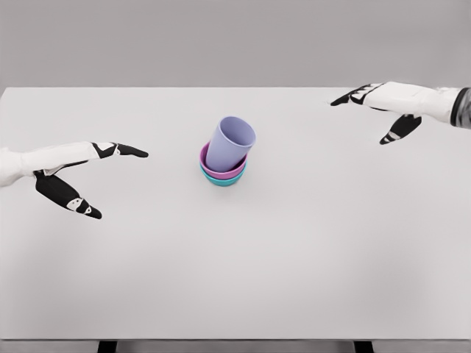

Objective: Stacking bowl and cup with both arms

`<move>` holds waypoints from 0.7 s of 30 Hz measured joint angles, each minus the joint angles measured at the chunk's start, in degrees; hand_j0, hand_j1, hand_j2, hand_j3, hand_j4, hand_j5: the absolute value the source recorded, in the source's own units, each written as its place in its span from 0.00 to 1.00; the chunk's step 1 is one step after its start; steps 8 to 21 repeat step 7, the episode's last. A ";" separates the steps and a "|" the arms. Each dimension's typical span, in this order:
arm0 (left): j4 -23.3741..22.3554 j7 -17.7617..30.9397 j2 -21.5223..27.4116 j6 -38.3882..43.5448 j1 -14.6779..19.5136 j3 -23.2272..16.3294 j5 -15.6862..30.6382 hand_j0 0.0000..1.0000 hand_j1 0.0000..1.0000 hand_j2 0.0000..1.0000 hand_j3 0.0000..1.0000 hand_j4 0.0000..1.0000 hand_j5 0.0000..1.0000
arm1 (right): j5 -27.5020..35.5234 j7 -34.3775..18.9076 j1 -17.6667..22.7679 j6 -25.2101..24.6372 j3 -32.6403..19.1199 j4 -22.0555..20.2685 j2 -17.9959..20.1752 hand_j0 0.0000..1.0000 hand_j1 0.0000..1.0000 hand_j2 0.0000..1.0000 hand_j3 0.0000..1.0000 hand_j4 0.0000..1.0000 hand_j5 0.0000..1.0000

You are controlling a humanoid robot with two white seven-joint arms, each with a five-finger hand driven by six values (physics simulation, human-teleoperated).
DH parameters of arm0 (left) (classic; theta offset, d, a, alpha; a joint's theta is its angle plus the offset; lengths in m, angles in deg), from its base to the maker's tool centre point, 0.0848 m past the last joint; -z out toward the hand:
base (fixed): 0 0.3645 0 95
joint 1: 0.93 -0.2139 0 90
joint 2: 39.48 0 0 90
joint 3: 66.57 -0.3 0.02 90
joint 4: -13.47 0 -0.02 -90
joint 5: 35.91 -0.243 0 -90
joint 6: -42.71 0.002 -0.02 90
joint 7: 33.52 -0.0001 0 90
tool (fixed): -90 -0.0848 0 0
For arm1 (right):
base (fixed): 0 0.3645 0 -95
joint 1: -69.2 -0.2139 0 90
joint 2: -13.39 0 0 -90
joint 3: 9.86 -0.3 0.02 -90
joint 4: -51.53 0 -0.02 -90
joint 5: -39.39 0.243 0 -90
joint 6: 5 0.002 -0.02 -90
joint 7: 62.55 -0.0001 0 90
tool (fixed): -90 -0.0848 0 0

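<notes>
Head view, cup [229,143] in stacked bowls [223,173], between spread, empty left robot hand [81,176] and right robot hand [383,110]

Matt, smooth plastic-looking lavender cup [229,143], pink bowl [221,170] and teal bowl [221,180]; smooth matt white table [294,257].

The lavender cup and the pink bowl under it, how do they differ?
The lavender cup is tall and narrow; the pink bowl is low and wide. The cup leans to one side, while the bowl sits level, nested in a teal bowl. The cup rests inside the bowl. Both look plain, smooth and open-topped, and neither hand touches them.
</notes>
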 measured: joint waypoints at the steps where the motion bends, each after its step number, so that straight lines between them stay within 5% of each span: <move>1: 0.02 0.00 0.00 0.00 0.00 -0.01 0.01 1.00 1.00 1.00 1.00 1.00 1.00 | 0.01 0.00 0.00 -0.01 -0.11 0.28 0.22 1.00 1.00 1.00 1.00 1.00 1.00; 21: 0.05 0.00 0.00 0.00 -0.35 0.03 0.01 1.00 1.00 1.00 1.00 1.00 1.00 | -0.03 0.01 0.00 -0.03 -0.35 0.81 0.75 1.00 1.00 1.00 1.00 1.00 1.00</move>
